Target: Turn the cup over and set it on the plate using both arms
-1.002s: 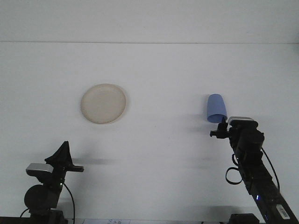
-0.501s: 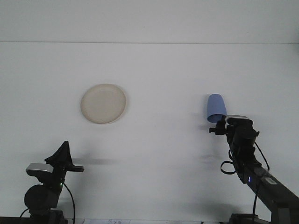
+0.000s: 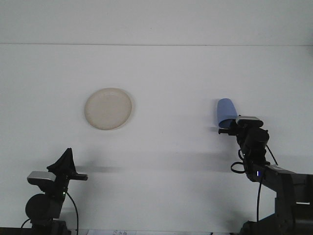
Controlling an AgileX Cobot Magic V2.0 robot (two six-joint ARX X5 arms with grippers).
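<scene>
The small blue plastic cup [image 3: 226,112] lay toward the white tabletop's [image 3: 171,73] right edge, the right gripper [image 3: 226,130] touching its near rim, fingers unreadable. The round cream plate [image 3: 108,108] sat left of centre. The left gripper [image 3: 66,164] pointed forward, closed, near the front-left corner.

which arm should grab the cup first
Right, most likely. The right gripper is already at the blue cup's near end, while the left gripper sits far across the table, nearer the plate.
</scene>
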